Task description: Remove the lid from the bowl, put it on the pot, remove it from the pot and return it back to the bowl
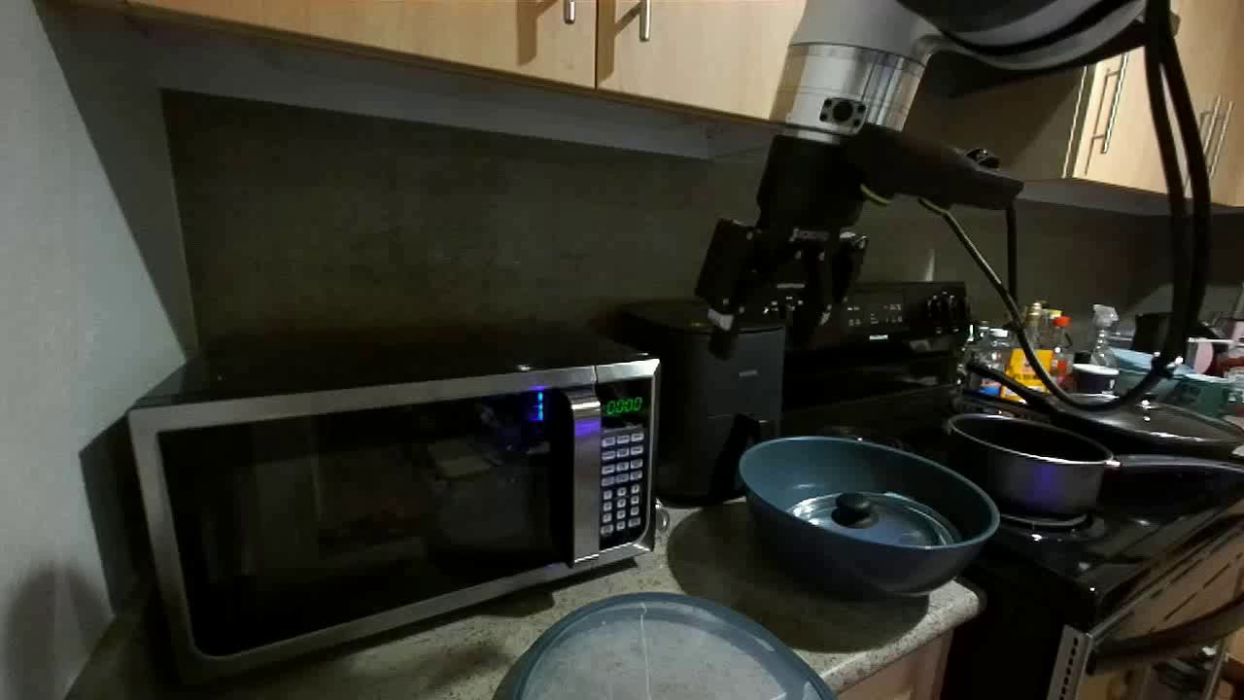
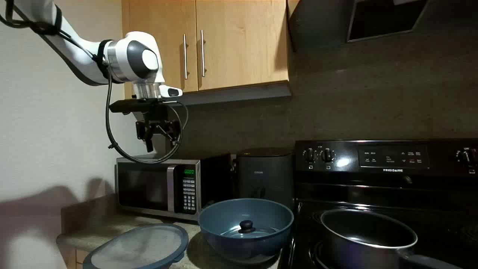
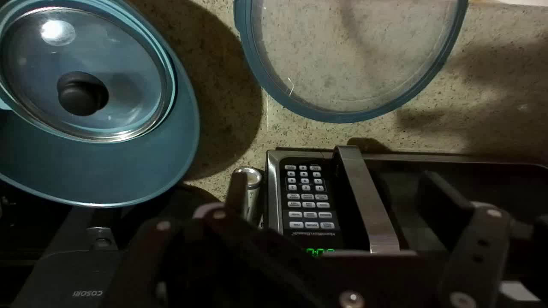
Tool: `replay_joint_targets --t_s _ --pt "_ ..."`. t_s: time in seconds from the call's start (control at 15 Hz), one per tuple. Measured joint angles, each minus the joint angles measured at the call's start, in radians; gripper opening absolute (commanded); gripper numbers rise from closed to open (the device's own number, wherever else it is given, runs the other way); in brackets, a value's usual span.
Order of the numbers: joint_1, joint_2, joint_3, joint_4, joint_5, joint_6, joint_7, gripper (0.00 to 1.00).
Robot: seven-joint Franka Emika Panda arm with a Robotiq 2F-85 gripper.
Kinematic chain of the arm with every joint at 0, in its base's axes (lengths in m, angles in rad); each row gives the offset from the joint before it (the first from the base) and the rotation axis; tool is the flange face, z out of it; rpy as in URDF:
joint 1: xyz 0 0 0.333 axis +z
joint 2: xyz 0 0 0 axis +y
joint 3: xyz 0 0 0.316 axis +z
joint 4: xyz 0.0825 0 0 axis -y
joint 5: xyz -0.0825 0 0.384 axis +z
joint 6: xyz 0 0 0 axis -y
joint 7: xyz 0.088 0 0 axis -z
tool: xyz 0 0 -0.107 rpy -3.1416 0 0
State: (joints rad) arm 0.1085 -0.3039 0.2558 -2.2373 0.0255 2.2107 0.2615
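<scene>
Blue-grey bowl (image 1: 846, 564) has the lid (image 3: 83, 87) resting inside; dark pot (image 1: 1030, 483) sits nearby on the stove (image 2: 388, 191). My jaws hang high, spread wide apart.

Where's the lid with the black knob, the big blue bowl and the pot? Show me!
Lid (image 3: 81, 95), in the wrist view: its black knob.
Bowl (image 2: 244, 248), in an exterior view: its outer wall.
Pot (image 1: 1026, 482), in an exterior view: its outer side.

A kitchen: in an exterior view, a stove (image 2: 373, 192) at four o'clock bears a pot (image 2: 362, 251), a microwave (image 2: 149, 188) stands at eight, cupboards (image 2: 212, 48) hang at eleven.
</scene>
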Motion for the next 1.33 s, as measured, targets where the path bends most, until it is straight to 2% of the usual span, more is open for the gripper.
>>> replay_joint_targets --t_s 0.6,0.87,1.13,1.33 --pt "0.001 -0.002 -0.014 -0.004 0.003 -0.003 0.000 1.00" --pt "-0.023 -0.054 -0.113 -0.085 0.039 -0.002 0.006 1.00" --pt "-0.089 -0.156 -0.237 -0.235 0.108 0.002 0.006 1.00" --pt "-0.140 -0.206 -0.292 -0.317 0.155 0.016 0.006 1.00"
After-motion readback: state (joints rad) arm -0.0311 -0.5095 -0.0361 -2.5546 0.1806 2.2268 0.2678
